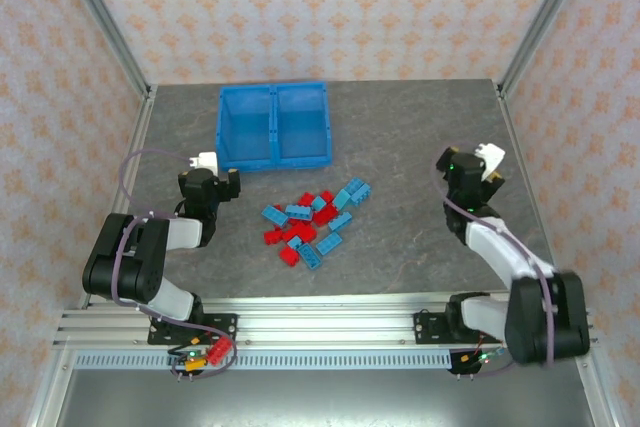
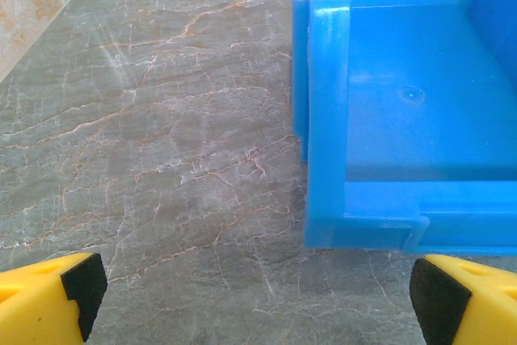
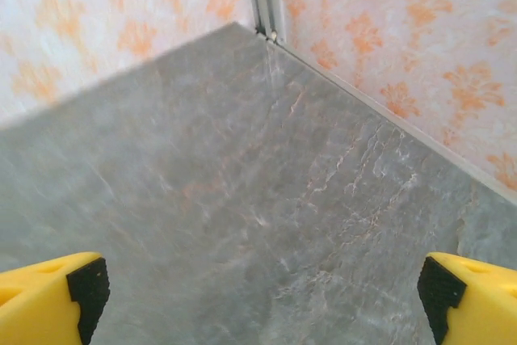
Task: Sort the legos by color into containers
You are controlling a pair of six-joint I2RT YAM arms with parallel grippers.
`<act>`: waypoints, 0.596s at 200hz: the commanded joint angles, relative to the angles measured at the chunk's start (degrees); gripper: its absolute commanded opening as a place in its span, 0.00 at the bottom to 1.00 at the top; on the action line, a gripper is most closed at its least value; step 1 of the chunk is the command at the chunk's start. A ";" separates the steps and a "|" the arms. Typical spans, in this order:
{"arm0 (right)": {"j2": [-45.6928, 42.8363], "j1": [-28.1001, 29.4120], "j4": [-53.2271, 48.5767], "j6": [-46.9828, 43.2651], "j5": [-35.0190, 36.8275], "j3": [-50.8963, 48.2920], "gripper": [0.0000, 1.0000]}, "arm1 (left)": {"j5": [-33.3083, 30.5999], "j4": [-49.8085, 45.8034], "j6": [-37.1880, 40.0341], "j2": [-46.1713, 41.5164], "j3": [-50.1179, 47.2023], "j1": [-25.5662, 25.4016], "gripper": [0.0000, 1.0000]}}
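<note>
left end effector [image 1: 212,172] wide open, nothing in it. wrist view: both black pads [image 2: 85,280] sit out at the frame edges, bare desk [image 2: 161,159] between them. right end effector [image 1: 478,169] same story: jaws fully apart, holding nothing, pads [image 3: 87,288] over bare desk, pointed at the far corner where the patterned walls [image 3: 388,30] meet.

legos [image 1: 312,225] lie in one loose pile on the desk near the middle, red and light blue mixed, several touching. in the top view the pile is at about 4 o'clock from the left end effector and about 9 o'clock, slightly lower, from the right one. it is well apart from both, the right one farther off.

bin [image 1: 275,161] sits at about 11 o'clock from the pile, toward the far edge, not touching it. it has two compartments side by side: left compartment [image 1: 246,127], right compartment [image 1: 304,125]. left end effector is near the bin's near left corner, at roughly its 7 o'clock. in the left wrist view that corner stands ahead, right of centre, beyond the pads and clear of them.
</note>
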 commanded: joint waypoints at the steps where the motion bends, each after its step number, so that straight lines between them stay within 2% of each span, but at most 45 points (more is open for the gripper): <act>1: -8.25 0.47 -29.56 15.01 -11.16 4.51 0.99 | -1.78 1.39 0.44 -1.41 0.80 -1.11 1.00; 10: -9.89 1.16 -34.21 14.65 -20.29 5.69 0.99 | -3.34 2.18 0.97 -2.23 0.10 -1.95 1.00; 23: -11.30 3.70 -40.82 14.86 -29.79 7.32 0.99 | -7.76 1.47 1.18 -5.59 -0.90 -3.50 1.00; 40: -10.79 8.99 -48.16 11.70 -40.13 9.77 0.99 | -14.90 -17.37 -1.95 -15.75 4.14 -7.86 1.00; 55: -8.96 16.47 -55.75 8.75 -39.71 13.04 0.99 | -13.17 -26.66 -5.45 -23.56 6.54 -10.56 1.00; 72: -6.46 23.67 -59.25 7.76 -37.64 15.34 0.99 | -11.57 -39.03 -14.42 -31.66 10.91 -13.43 1.00; 94: -2.79 29.86 -55.48 9.42 -39.34 16.20 0.99 | -10.06 -53.92 -27.27 -37.40 16.83 -18.86 1.00; 119: 0.76 34.89 -47.49 12.44 -39.48 16.45 0.99 | -6.23 -66.82 -46.77 -36.03 19.25 -23.63 0.99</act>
